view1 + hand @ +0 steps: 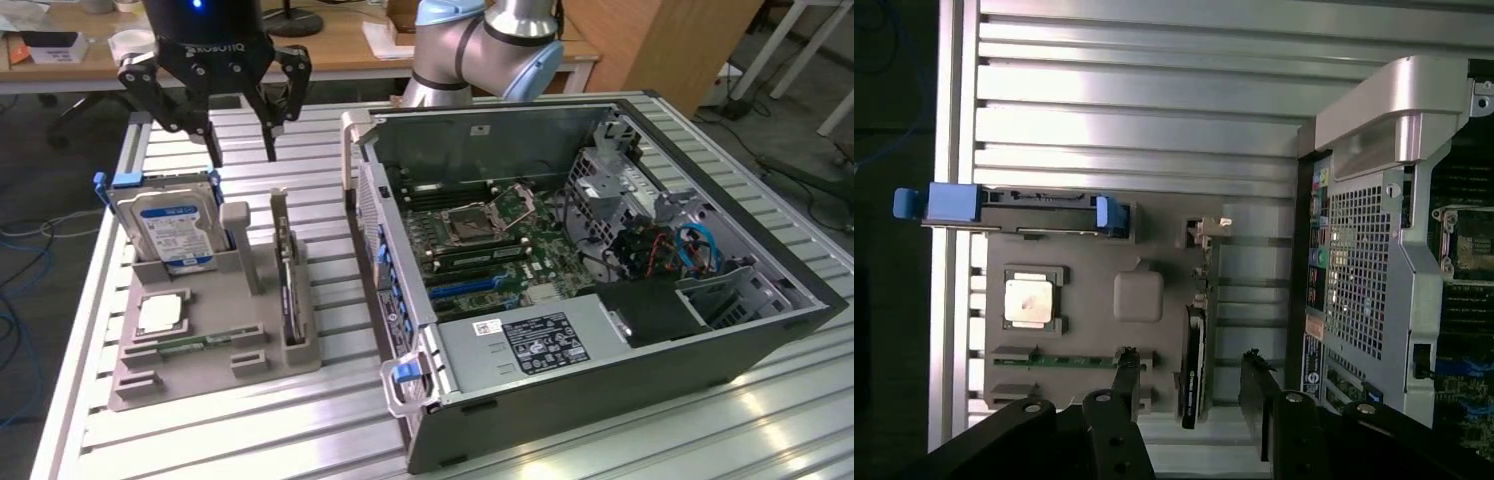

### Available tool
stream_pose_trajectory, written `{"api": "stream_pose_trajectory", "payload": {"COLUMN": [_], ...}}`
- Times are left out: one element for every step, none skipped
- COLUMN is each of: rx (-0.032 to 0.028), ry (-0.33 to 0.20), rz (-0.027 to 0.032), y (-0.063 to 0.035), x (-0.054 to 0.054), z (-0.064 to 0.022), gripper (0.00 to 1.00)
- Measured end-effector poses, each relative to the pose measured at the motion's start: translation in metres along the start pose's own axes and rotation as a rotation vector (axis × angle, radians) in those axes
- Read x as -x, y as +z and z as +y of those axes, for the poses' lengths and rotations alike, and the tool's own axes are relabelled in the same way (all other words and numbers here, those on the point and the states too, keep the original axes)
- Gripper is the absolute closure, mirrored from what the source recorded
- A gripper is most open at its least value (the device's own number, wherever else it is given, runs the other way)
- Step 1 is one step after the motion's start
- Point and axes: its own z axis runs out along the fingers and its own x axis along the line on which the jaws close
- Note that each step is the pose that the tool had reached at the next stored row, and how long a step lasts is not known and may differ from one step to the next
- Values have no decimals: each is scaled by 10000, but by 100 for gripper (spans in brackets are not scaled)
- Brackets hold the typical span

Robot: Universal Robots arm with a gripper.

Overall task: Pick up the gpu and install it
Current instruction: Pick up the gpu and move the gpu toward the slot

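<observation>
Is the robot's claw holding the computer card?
No, the open gripper hangs empty in the air, while the gpu stands on edge in the gray holder.

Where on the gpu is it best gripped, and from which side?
Probably its upper long edge, from straight above. The gpu stands on edge in a slot of the grey holder, its thin top exposed, so the open tool could close across its thickness.

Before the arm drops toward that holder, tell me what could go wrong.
The gpu stands on edge in a narrow slot of the grey holder; the open gripper could strike the slot walls instead of straddling the card. The upright hard drive stands close beside it, so a finger might clip it.
</observation>
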Motion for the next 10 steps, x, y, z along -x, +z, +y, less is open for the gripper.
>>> {"api": "stream_pose_trajectory", "payload": {"rx": [0,0,0,0,1,0,-1,0,0,0], "ry": [-1,-1,-2,-4,-4,-2,-1,-1,-2,-1], "rz": [0,0,0,2,1,0,1,0,0,2], "y": [0,0,0,-1,-1,-1,-2,-2,-2,-3], "x": [0,0,0,0,0,-1,-1,-1,-2,-1], "z": [0,0,-1,-7,-16,-30,-44,-56,-64,-69], "gripper": [47,47,47,47,47,47,47,47,47,47]}}
